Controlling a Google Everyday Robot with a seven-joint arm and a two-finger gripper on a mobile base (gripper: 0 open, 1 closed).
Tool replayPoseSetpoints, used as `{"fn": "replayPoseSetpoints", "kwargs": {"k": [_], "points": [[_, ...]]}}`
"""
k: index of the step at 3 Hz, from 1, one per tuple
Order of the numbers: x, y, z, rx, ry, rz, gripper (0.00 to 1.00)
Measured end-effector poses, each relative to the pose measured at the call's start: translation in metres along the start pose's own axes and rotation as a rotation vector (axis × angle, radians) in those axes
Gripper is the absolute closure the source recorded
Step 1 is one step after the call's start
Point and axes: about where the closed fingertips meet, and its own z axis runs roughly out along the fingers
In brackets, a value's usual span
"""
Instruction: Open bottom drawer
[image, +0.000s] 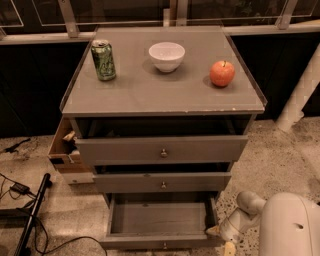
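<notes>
The bottom drawer (159, 219) of the grey cabinet is pulled far out. Its plain grey inside shows and looks empty. Its narrow front with a small round knob (164, 245) sits at the lower edge of the view. My gripper (221, 240) is at the drawer's right front corner, low near the floor. One yellowish fingertip (213, 231) is against that corner and the other (229, 248) is lower and apart from it. The gripper holds nothing.
The middle drawer (162, 182) and the top drawer (161, 149) stand slightly out. On the cabinet top are a green can (103, 60), a white bowl (166, 55) and a red apple (222, 73). A wooden box (65, 152) sits at the left, with cables (20, 190) on the floor.
</notes>
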Motion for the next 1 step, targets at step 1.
{"fn": "replayPoseSetpoints", "kwargs": {"k": [1], "points": [[0.0000,0.0000,0.0000,0.000,0.000,0.000,0.00]]}}
